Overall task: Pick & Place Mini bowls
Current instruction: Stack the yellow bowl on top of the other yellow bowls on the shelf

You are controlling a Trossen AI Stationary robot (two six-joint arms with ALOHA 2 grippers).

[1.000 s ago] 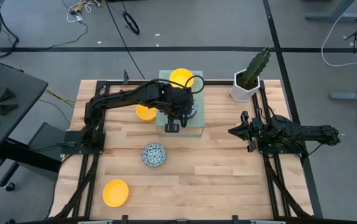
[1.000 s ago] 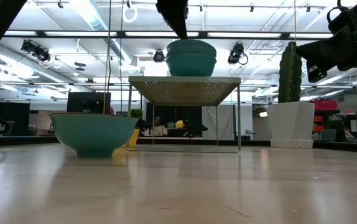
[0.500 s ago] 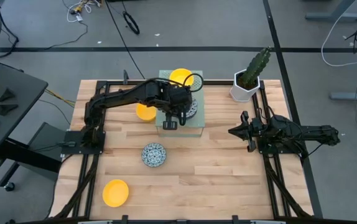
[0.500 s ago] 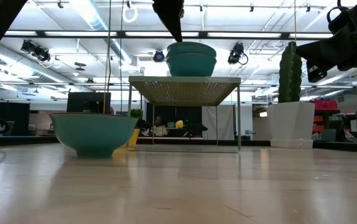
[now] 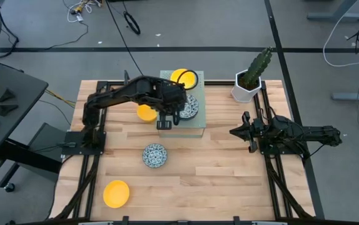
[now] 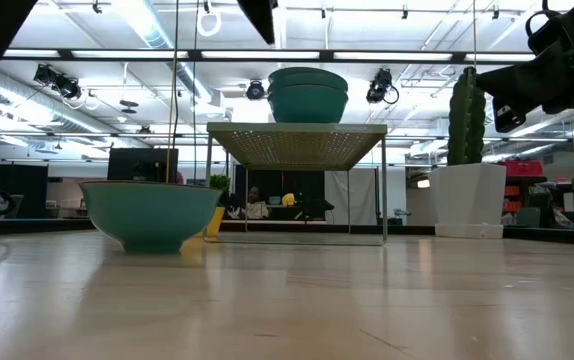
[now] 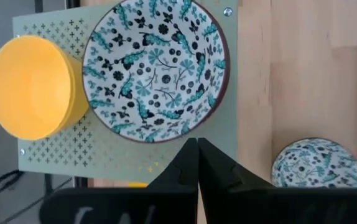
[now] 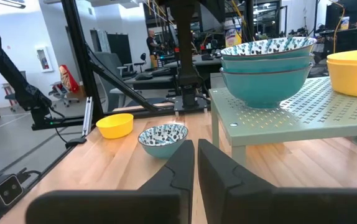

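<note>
Wooden surface (image 5: 217,169) with black frame rails, seen from above. Pale green perforated stand (image 5: 195,125) sits at the surface's far middle. Left arm (image 5: 117,97) reaches from the left side across to the stand; right arm (image 5: 304,134) lies parked along the right side.

White hexagonal cactus pot (image 5: 247,87) stands at the far right corner, well apart from the stand.

Mini bowls: a stack of blue-patterned bowls (image 5: 189,107) on the stand, three rims showing in the right wrist view (image 8: 267,65). A yellow bowl (image 5: 182,78) is on the stand just beside the stack, toward the far edge. Another yellow bowl (image 5: 146,113) sits on the surface just left of the stand, partly under the left arm. A single blue-patterned bowl (image 5: 155,155) rests on the surface in front of the stand, near the middle. A further yellow bowl (image 5: 116,193) sits near the front left corner, well apart from the rest.

Left tool (image 5: 165,123) hangs above the stand's front-left edge, beside the patterned stack, fingers pressed together, holding nothing (image 7: 197,163). Right tool (image 5: 237,132) points toward the stand from the right, raised off the surface, fingers nearly pressed together with a thin gap, pinching nothing (image 8: 195,163).
</note>
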